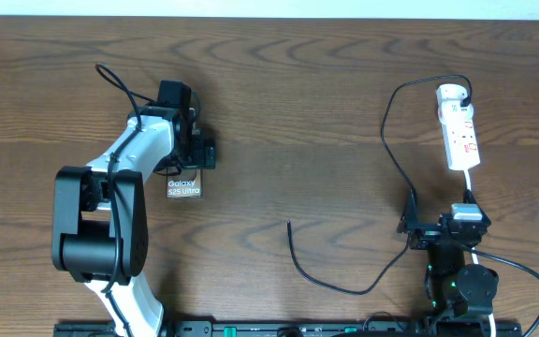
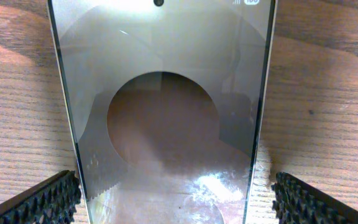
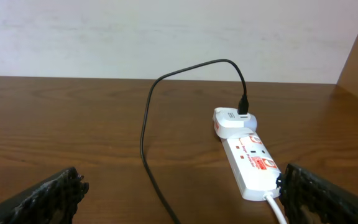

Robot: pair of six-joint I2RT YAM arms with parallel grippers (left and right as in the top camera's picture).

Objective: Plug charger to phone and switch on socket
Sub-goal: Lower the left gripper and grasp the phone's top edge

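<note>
The brown wooden table point(image 1: 298, 94) carries little besides the task's things. The socket point(image 1: 458, 131) point(image 3: 250, 165) lies near the far right corner, its length running from the far edge toward the near one. A round white plug point(image 1: 452, 94) point(image 3: 234, 121) sits in its far end, and its white cord point(image 1: 469, 183) leaves the near end.

The charger point(image 1: 291, 241) point(image 3: 143, 134) rises from that plug and arcs left. It then runs toward the near edge, passing the right gripper point(image 1: 438, 220) point(image 3: 179, 208), and curls left, so that its free tip lies loose near the middle of the table. The right gripper sits by the near edge with its fingers point(image 3: 42, 199) spread, holding nothing. The socket is well ahead of it.

The phone point(image 1: 183, 185) point(image 2: 166, 124) lies in the left half, about midway between the far and near edges and well apart from the cable tip. The left gripper point(image 1: 195, 157) point(image 2: 176, 208) hangs right over it. Its fingers point(image 2: 42, 199) are spread wide, one on each side of the phone's long edges, with bare wood showing only between the right pad and the phone.
</note>
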